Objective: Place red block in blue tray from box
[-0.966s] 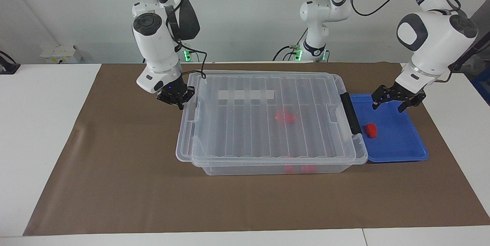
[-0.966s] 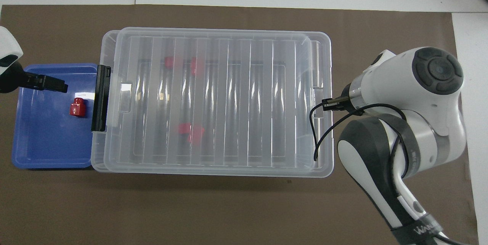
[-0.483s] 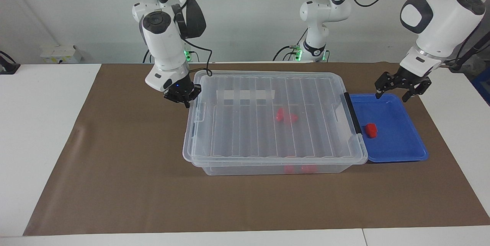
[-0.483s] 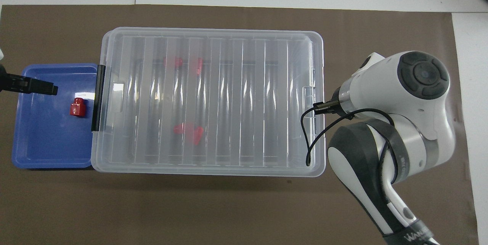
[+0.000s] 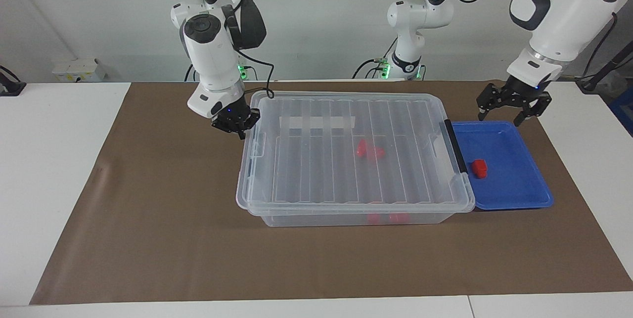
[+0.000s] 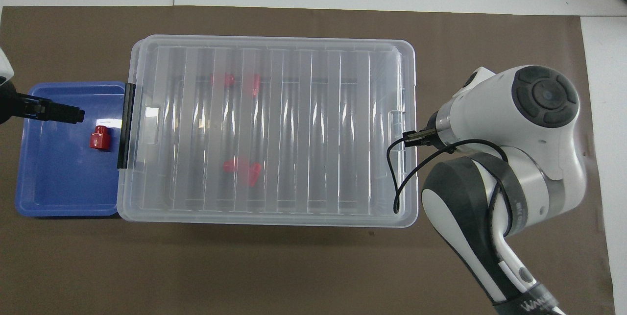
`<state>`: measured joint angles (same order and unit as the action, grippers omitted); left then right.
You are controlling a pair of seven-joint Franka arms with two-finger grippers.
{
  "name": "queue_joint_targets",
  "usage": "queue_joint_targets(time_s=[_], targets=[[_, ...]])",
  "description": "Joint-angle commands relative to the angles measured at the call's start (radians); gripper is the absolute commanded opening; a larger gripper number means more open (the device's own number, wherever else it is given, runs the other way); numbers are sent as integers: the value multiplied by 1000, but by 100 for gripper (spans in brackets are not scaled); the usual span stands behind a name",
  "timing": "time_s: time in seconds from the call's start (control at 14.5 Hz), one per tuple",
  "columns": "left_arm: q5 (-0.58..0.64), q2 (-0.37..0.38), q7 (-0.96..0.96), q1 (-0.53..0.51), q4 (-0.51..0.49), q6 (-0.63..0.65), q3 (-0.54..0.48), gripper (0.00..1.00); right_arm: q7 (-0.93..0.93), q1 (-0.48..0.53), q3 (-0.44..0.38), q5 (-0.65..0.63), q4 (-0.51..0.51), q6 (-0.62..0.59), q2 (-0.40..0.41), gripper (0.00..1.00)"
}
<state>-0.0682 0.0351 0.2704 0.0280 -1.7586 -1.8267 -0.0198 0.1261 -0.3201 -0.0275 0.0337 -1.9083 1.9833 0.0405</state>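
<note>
A red block lies in the blue tray, close to the box's black latch. The clear box has its ribbed lid lying flat on it. Through the lid show more red blocks. My left gripper hangs open and empty over the tray's half farther from the robots. My right gripper is shut, right beside the middle of the lid's edge at the right arm's end. I cannot tell whether it touches the lid.
A brown mat covers the table under box and tray. Two further red blocks rest against the box wall farthest from the robots. A whitish tape strip shows through the lid.
The lid has slid toward the tray and settled flat on the box, the right gripper moving with it. The open left gripper has risen higher above the tray.
</note>
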Motion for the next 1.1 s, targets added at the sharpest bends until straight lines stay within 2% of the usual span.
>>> queue_joint_targets(time_s=[0.0, 0.07, 0.14, 0.21, 0.28, 0.48, 0.55, 0.69, 1.03], targets=[[25, 49, -53, 20, 16, 73, 18, 100, 21, 16, -8, 18, 18, -37, -36, 3], [25, 48, -59, 21, 43, 114, 21, 100, 23, 29, -12, 17, 17, -41, -48, 29], [25, 48, -59, 21, 59, 150, 29, 100, 24, 58, -14, 17, 17, -41, -60, 64], [27, 48, -59, 23, 59, 159, 30, 100, 24, 82, -15, 17, 17, -41, -71, 93], [28, 45, -60, 26, 60, 162, 32, 100, 24, 113, -15, 17, 17, -41, -82, 99], [37, 11, -76, 126, 86, 222, -40, 100, 13, 183, -15, 15, 17, -44, -105, 99], [51, 6, -126, 172, 105, 234, -60, 100, 12, 208, -15, 12, 17, -44, -116, 100], [53, 3, -261, 190, 123, 234, -49, 100, 12, 239, -19, -3, 34, -75, -134, 100], [53, 34, -281, 184, 111, 233, -52, 100, 9, 291, -19, -38, 193, -230, -107, 100]])
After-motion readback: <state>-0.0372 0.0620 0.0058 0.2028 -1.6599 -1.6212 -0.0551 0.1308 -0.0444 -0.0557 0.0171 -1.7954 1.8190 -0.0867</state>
